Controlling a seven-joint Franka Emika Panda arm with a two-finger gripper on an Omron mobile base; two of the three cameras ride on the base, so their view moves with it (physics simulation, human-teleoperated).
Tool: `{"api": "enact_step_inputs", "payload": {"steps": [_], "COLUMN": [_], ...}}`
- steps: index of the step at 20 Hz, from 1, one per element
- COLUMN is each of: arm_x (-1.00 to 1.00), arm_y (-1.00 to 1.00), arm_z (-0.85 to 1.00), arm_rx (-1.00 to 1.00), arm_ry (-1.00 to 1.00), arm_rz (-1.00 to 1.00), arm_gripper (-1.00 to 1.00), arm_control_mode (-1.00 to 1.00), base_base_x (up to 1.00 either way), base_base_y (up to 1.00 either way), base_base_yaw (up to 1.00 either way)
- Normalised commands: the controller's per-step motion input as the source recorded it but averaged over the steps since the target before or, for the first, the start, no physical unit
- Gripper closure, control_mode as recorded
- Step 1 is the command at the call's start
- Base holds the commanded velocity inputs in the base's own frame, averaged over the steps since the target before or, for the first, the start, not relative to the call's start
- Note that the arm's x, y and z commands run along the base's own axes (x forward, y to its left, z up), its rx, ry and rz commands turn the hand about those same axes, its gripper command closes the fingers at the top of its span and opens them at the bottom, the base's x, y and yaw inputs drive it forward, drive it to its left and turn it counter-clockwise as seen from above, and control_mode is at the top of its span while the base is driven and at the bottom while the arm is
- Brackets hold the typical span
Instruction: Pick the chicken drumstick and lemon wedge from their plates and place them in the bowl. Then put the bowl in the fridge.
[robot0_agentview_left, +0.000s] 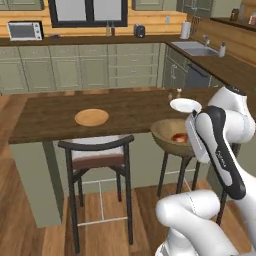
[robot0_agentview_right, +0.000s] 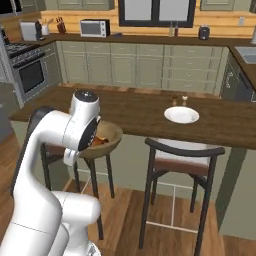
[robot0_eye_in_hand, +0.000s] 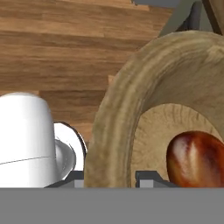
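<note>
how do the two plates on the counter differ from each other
The wooden plate is light tan and matte, while the white plate is glossy white. The wooden plate lies out toward the middle of the counter; the white plate sits close to the held bowl in the left base view. Both are round, flat, about equal in size, and carry no food.

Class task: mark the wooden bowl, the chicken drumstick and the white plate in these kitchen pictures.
wooden bowl (robot0_agentview_left: 161, 131): left base view, inner wall near the left rim.
chicken drumstick (robot0_eye_in_hand: 194, 159): hand view, glossy meaty end.
white plate (robot0_agentview_right: 181, 115): right base view, its centre.
</note>
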Motion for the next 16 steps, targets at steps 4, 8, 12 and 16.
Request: {"api": "enact_step_inputs", "payload": {"steps": [4,8,12,16], "arm_x": [0.00,0.00,0.00,0.00], "arm_y": [0.00,0.00,0.00,0.00], "arm_z": [0.00,0.00,0.00,0.00], "arm_rx": [0.00,0.00,0.00,0.00], "arm_ry": [0.00,0.00,0.00,0.00], "arm_rz": [0.00,0.00,0.00,0.00], "arm_gripper": [1.00,1.00,1.00,1.00], "arm_control_mode": [1.00,1.00,1.00,1.00], "base_base_x": [0.05,0.20,0.40,0.52], "base_base_y": [1.00,1.00,1.00,1.00], "base_base_yaw": [0.09,0.06,0.03,0.02]}}
